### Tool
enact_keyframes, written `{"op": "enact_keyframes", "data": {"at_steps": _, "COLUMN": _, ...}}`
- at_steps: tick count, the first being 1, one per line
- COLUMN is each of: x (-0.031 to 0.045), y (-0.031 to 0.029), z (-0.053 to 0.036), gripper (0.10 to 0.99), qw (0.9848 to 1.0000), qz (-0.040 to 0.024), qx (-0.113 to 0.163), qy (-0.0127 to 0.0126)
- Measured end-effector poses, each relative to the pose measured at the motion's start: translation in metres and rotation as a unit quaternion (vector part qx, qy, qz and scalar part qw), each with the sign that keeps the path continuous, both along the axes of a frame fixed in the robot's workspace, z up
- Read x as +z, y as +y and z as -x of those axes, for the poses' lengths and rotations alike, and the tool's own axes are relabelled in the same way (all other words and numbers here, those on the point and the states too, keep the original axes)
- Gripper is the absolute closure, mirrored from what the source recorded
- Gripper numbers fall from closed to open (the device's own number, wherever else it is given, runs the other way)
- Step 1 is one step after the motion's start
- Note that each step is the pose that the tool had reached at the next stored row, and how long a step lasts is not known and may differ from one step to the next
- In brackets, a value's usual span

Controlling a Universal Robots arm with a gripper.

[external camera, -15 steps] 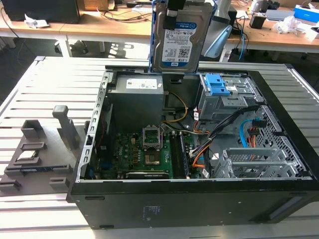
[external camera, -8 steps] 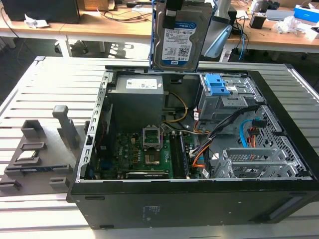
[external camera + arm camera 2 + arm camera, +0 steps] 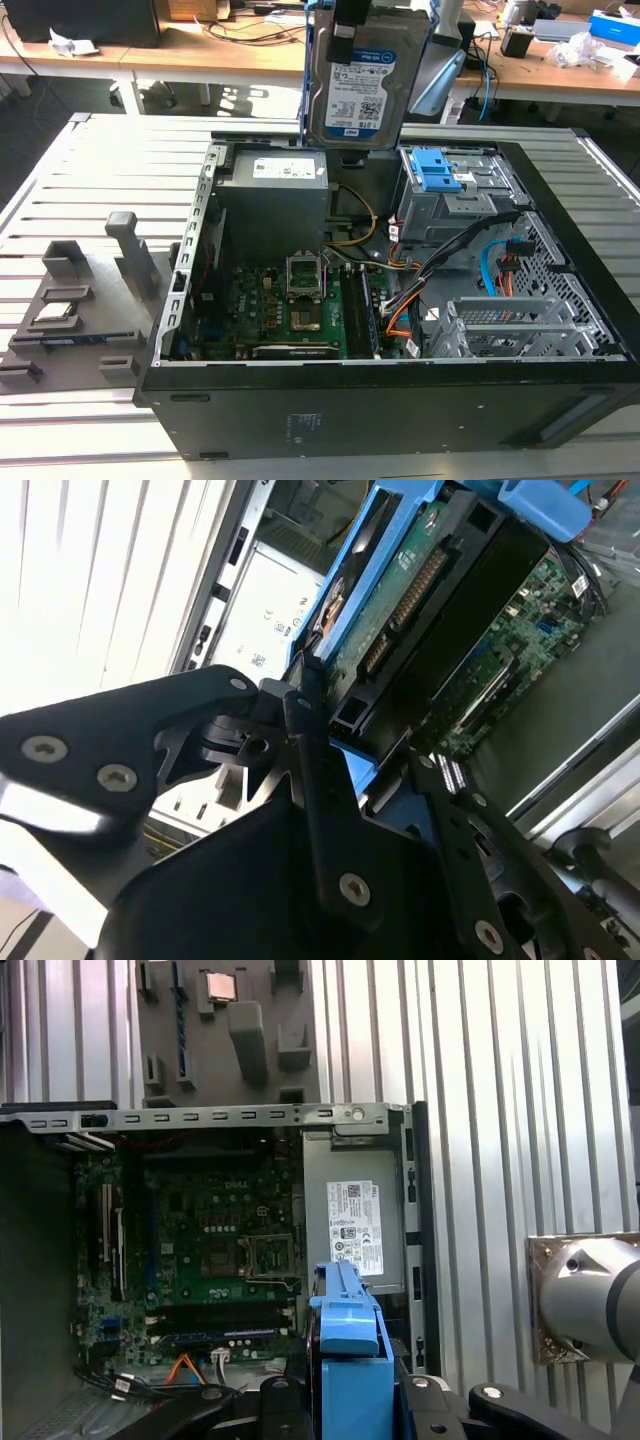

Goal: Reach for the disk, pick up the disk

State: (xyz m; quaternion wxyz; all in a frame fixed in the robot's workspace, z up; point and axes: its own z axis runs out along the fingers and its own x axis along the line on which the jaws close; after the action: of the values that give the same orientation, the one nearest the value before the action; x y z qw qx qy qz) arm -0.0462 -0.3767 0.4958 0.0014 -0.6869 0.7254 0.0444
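The disk (image 3: 366, 92), a silver hard drive with a white-and-blue label and blue side rails, hangs upright in the air above the back of the open computer case (image 3: 380, 400). My gripper (image 3: 349, 28) holds it from above, shut on its top edge. In the second wrist view the disk (image 3: 400, 630) sits between the black fingers (image 3: 312, 780), with its green circuit board and connector facing the camera and the gripper (image 3: 375, 775) closed around it. In the first wrist view the disk's blue rail (image 3: 350, 1350) stands up from the gripper (image 3: 350, 1405), over the case.
Below the disk lie the grey power supply (image 3: 272, 205), the motherboard (image 3: 295, 305) and a grey drive cage with blue latches (image 3: 440, 175). A grey holder with a small processor chip (image 3: 58, 312) sits on the slatted metal table (image 3: 90, 170) at the exterior view's left.
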Motion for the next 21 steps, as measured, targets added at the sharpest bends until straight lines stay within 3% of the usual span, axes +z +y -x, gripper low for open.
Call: {"op": "enact_keyframes", "data": {"at_steps": 21, "x": -0.0007, "y": -0.0329, "z": 0.0000, "gripper": 0.718, "qw": 1.0000, "qz": 0.0000, "qx": 0.000, "qy": 0.0000}}
